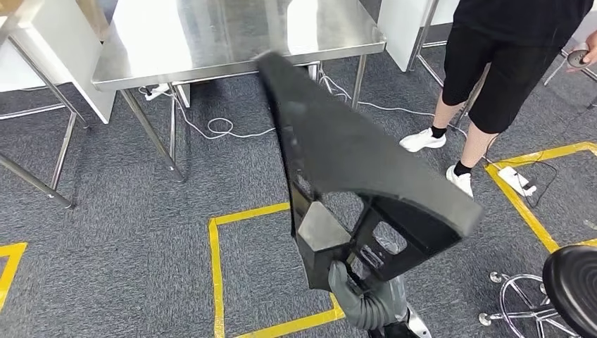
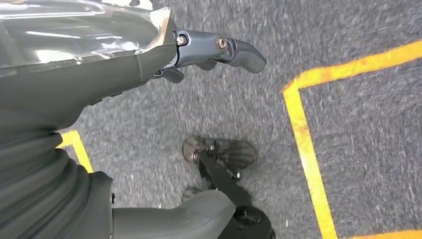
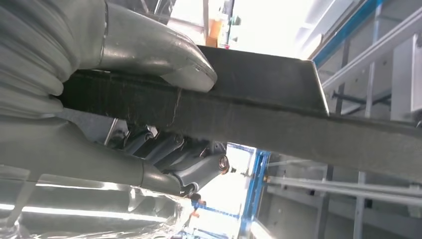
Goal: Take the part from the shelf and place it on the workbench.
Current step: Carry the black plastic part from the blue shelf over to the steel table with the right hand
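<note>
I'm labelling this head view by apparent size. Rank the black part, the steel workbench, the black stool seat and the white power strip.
1. Black part and steel workbench: alike, and the part is far nearer the camera, so unranked.
2. Black stool seat, cut off by the frame.
3. White power strip.

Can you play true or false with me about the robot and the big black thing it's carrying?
1. The right hand holds the black part. True.
2. The part already lies on the metal table. False: it is up in the air in front of the table, in the hand.
3. A person stands beside the table. True.
4. The left hand holds a second part. False: it holds nothing, above the carpet.
5. The lines on the floor are red. False: yellow.
</note>
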### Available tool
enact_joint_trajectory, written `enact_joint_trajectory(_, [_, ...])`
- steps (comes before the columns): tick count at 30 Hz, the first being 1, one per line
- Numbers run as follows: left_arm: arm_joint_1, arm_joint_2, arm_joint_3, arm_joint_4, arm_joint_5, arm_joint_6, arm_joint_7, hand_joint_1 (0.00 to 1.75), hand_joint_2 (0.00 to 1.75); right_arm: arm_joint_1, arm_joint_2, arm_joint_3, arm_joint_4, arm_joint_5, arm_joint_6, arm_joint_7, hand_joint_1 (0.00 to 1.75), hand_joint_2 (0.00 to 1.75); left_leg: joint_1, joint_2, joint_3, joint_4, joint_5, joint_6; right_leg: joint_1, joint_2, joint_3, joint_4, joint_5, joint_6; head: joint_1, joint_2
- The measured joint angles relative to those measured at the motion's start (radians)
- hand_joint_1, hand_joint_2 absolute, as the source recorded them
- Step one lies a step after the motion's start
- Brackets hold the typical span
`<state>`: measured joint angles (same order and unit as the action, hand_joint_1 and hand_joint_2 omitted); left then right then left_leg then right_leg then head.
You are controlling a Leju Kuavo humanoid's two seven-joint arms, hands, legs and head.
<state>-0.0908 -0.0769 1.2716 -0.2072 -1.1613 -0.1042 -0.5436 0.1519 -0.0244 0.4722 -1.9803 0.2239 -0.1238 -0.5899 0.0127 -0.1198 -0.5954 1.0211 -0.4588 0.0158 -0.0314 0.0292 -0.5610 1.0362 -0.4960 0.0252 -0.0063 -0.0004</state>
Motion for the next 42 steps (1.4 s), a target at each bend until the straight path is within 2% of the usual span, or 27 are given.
enact_joint_trajectory(2, [0.003, -0.001, 0.0, 0.0, 0.003, 0.0, 0.0, 0.0, 1.75, 0.0, 0.001, 0.0, -0.001, 0.0, -0.002, 0.0, 1.75, 1.75, 0.003, 0.033, -0.012, 0.026, -0.016, -0.009, 0.0, -0.016, 0.004, -0.003, 0.001, -0.014, -0.004, 0.0])
enact_joint_trajectory(4, [0.002, -0.001, 0.0, 0.0, 0.006, 0.0, -0.001, 0.0, 1.75, 0.001, 0.002, 0.0, -0.002, 0.0, -0.002, 0.0, 1.75, 1.75, 0.003, 0.088, -0.057, 0.118, -0.063, -0.017, 0.004, -0.034, 0.007, -0.004, -0.001, -0.025, -0.01, 0.0])
enact_joint_trajectory(6, [0.001, -0.001, 0.0, 0.0, 0.007, 0.0, -0.002, 0.0, 1.75, 0.001, 0.003, 0.0, -0.003, 0.0, -0.002, 0.001, 1.75, 1.75, 0.006, 0.11, -0.119, 0.233, -0.109, -0.021, 0.01, -0.054, 0.008, -0.004, -0.005, -0.033, -0.011, 0.0])
enact_joint_trajectory(7, [0.001, -0.002, 0.0, 0.0, 0.007, 0.0, -0.002, 0.0, 1.75, 0.002, 0.003, 0.0, -0.003, 0.0, -0.002, 0.001, 1.75, 1.75, 0.006, 0.113, -0.136, 0.26, -0.112, -0.021, 0.012, -0.063, 0.008, -0.004, -0.006, -0.035, -0.012, 0.0])
enact_joint_trajectory(8, [0.002, -0.002, 0.0, 0.0, 0.007, 0.0, -0.003, 0.0, 1.75, 0.002, 0.003, 0.0, -0.003, 0.0, -0.002, 0.002, 1.75, 1.75, 0.007, 0.115, -0.135, 0.252, -0.097, -0.019, 0.014, -0.07, 0.009, -0.004, -0.008, -0.037, -0.012, 0.0])
enact_joint_trajectory(9, [0.003, -0.002, 0.0, 0.0, 0.007, 0.0, -0.004, 0.0, 1.75, 0.002, 0.003, 0.0, -0.003, 0.0, -0.002, 0.002, 1.75, 1.75, 0.007, 0.117, -0.115, 0.209, -0.069, -0.015, 0.016, -0.075, 0.011, -0.004, -0.009, -0.037, -0.012, 0.0])
enact_joint_trajectory(10, [0.004, -0.002, 0.0, 0.0, 0.007, 0.0, -0.007, 0.0, 1.75, 0.002, 0.003, 0.0, -0.003, 0.001, -0.002, 0.001, 1.75, 1.75, 0.005, 0.122, -0.081, 0.145, -0.036, -0.009, 0.017, -0.079, 0.013, -0.004, -0.01, -0.037, -0.012, 0.0])
enact_joint_trajectory(12, [0.003, -0.002, -0.001, 0.0, 0.006, 0.0, -0.012, 0.0, 1.75, 0.002, 0.002, 0.0, -0.003, 0.003, -0.001, 0.0, 1.75, 1.75, -0.002, 0.133, -0.026, 0.041, -0.001, 0.0, 0.022, -0.084, 0.014, -0.004, -0.014, -0.033, -0.011, 0.0])
enact_joint_trajectory(15, [0.004, -0.001, -0.001, 0.0, 0.004, 0.001, -0.015, 0.0, 1.75, 0.006, 0.002, 0.0, -0.003, 0.005, 0.0, -0.002, 1.75, 1.75, -0.015, 0.133, -0.011, 0.008, -0.002, 0.012, 0.022, -0.089, 0.018, -0.009, -0.015, -0.02, -0.012, 0.0])
enact_joint_trajectory(17, [0.005, -0.001, -0.001, 0.0, 0.001, 0.002, -0.015, 0.0, 1.75, 0.008, 0.001, 0.0, -0.005, 0.006, 0.0, -0.003, 1.75, 1.75, -0.011, 0.128, 0.003, -0.01, 0.006, 0.02, 0.021, -0.077, 0.016, 0.002, -0.024, -0.012, -0.01, 0.0])
enact_joint_trajectory(19, [0.004, -0.003, -0.002, 0.0, -0.002, 0.003, -0.015, 0.0, 1.75, 0.01, 0.0, -0.001, -0.006, 0.006, -0.001, -0.004, 1.75, 1.75, -0.005, 0.123, 0.014, -0.025, 0.014, 0.027, 0.019, -0.052, -0.022, 0.08, -0.061, -0.014, -0.004, 0.0])
enact_joint_trajectory(21, [0.003, -0.003, -0.003, 0.0, -0.004, 0.002, -0.015, 0.0, 1.75, 0.013, -0.002, -0.002, -0.007, 0.007, -0.002, -0.003, 1.75, 1.75, -0.004, 0.115, 0.015, -0.026, 0.013, 0.031, 0.016, -0.04, -0.087, 0.2, -0.102, -0.016, -0.001, 0.0])
enact_joint_trajectory(22, [0.003, -0.003, -0.003, 0.0, -0.006, 0.002, -0.016, 0.0, 1.75, 0.014, -0.002, -0.002, -0.007, 0.007, -0.002, -0.002, 1.75, 1.75, -0.004, 0.11, 0.015, -0.026, 0.012, 0.031, 0.015, -0.039, -0.111, 0.236, -0.108, -0.013, -0.001, 0.0])
enact_joint_trajectory(23, [0.003, -0.004, -0.003, 0.0, -0.007, 0.001, -0.017, 0.0, 1.75, 0.015, -0.002, -0.003, -0.007, 0.008, -0.002, -0.002, 1.75, 1.75, -0.004, 0.105, 0.016, -0.025, 0.011, 0.03, 0.013, -0.039, -0.118, 0.239, -0.099, -0.005, 0.0, 0.0])
enact_joint_trajectory(24, [0.003, -0.004, -0.003, 0.0, -0.009, 0.001, -0.018, 0.0, 1.75, 0.016, -0.002, -0.004, -0.007, 0.009, -0.002, -0.001, 1.75, 1.75, -0.003, 0.1, 0.017, -0.024, 0.009, 0.028, 0.009, -0.039, -0.105, 0.204, -0.077, 0.005, 0.001, 0.0])
enact_joint_trajectory(26, [0.003, -0.006, -0.003, 0.0, -0.012, 0.001, -0.019, 0.0, 1.75, 0.017, -0.002, -0.006, -0.008, 0.01, -0.002, 0.0, 1.75, 1.75, -0.004, 0.09, 0.019, -0.018, 0.003, 0.019, 0.001, -0.037, -0.052, 0.08, -0.024, 0.022, 0.001, 0.0])
enact_joint_trajectory(27, [0.003, -0.006, -0.003, 0.0, -0.012, 0.001, -0.02, 0.0, 1.75, 0.018, -0.002, -0.006, -0.009, 0.01, -0.002, 0.0, 1.75, 1.75, -0.005, 0.086, 0.019, -0.013, -0.004, 0.012, -0.001, -0.035, -0.028, 0.032, -0.007, 0.022, 0.001, 0.0])
enact_joint_trajectory(28, [0.004, -0.006, -0.004, 0.0, -0.012, 0.001, -0.02, 0.0, 1.75, 0.018, -0.002, -0.007, -0.009, 0.01, -0.002, 0.0, 1.75, 1.75, -0.007, 0.084, 0.019, -0.009, -0.009, 0.004, -0.001, -0.034, -0.015, 0.005, 0.0, 0.017, 0.001, 0.0])
enact_joint_trajectory(31, [0.004, -0.006, -0.004, 0.0, -0.012, 0.002, -0.021, 0.0, 1.75, 0.017, -0.001, -0.009, -0.011, 0.011, -0.002, 0.002, 1.75, 1.75, 0.0, 0.084, 0.021, -0.004, -0.021, -0.014, 0.004, -0.032, -0.004, -0.005, 0.001, -0.01, -0.002, 0.0])
enact_joint_trajectory(33, [0.004, -0.007, -0.004, 0.0, -0.012, 0.004, -0.021, 0.0, 1.75, 0.017, 0.001, -0.011, -0.013, 0.012, -0.002, 0.002, 1.75, 1.75, 0.006, 0.095, 0.004, 0.038, -0.045, -0.023, 0.001, -0.033, 0.003, -0.007, 0.0, -0.023, -0.005, 0.0])
enact_joint_trajectory(34, [0.004, -0.007, -0.004, 0.0, -0.012, 0.005, -0.021, 0.0, 1.75, 0.017, 0.002, -0.011, -0.014, 0.012, -0.002, 0.003, 1.75, 1.75, 0.007, 0.102, -0.02, 0.086, -0.068, -0.027, 0.001, -0.034, 0.006, -0.008, -0.001, -0.028, -0.007, 0.0])
enact_joint_trajectory(36, [0.004, -0.007, -0.004, 0.0, -0.012, 0.008, -0.021, 0.0, 1.75, 0.017, 0.005, -0.013, -0.014, 0.013, -0.002, 0.005, 1.75, 1.75, 0.008, 0.111, -0.093, 0.213, -0.117, -0.033, 0.005, -0.035, 0.012, -0.007, -0.008, -0.036, -0.009, 0.0])
enact_joint_trajectory(37, [0.004, -0.007, -0.004, 0.0, -0.012, 0.009, -0.02, 0.0, 1.75, 0.017, 0.005, -0.014, -0.014, 0.013, -0.002, 0.006, 1.75, 1.75, 0.008, 0.113, -0.123, 0.257, -0.124, -0.034, 0.007, -0.036, 0.015, -0.007, -0.011, -0.039, -0.009, 0.0])
enact_joint_trajectory(38, [0.005, -0.007, -0.004, 0.0, -0.012, 0.01, -0.02, 0.0, 1.75, 0.017, 0.006, -0.014, -0.014, 0.013, -0.001, 0.008, 1.75, 1.75, 0.008, 0.113, -0.138, 0.269, -0.113, -0.032, 0.009, -0.036, 0.02, -0.007, -0.016, -0.04, -0.009, 0.0])
enact_joint_trajectory(39, [0.005, -0.007, -0.004, 0.0, -0.012, 0.01, -0.02, 0.0, 1.75, 0.017, 0.006, -0.015, -0.014, 0.013, -0.001, 0.009, 1.75, 1.75, 0.007, 0.113, -0.134, 0.244, -0.084, -0.028, 0.011, -0.036, 0.027, -0.007, -0.021, -0.04, -0.009, 0.0])
enact_joint_trajectory(41, [0.005, -0.005, -0.004, 0.0, -0.012, 0.01, -0.019, 0.0, 1.75, 0.017, 0.007, -0.015, -0.014, 0.013, 0.0, 0.01, 1.75, 1.75, 0.001, 0.119, -0.084, 0.124, -0.01, -0.01, 0.013, -0.036, 0.042, -0.008, -0.034, -0.038, -0.009, 0.0])
enact_joint_trajectory(42, [0.004, -0.004, -0.004, 0.0, -0.012, 0.01, -0.019, 0.0, 1.75, 0.016, 0.008, -0.015, -0.014, 0.013, 0.0, 0.01, 1.75, 1.75, -0.004, 0.123, -0.059, 0.07, 0.011, 0.0, 0.016, -0.037, 0.048, -0.009, -0.041, -0.034, -0.008, 0.0])
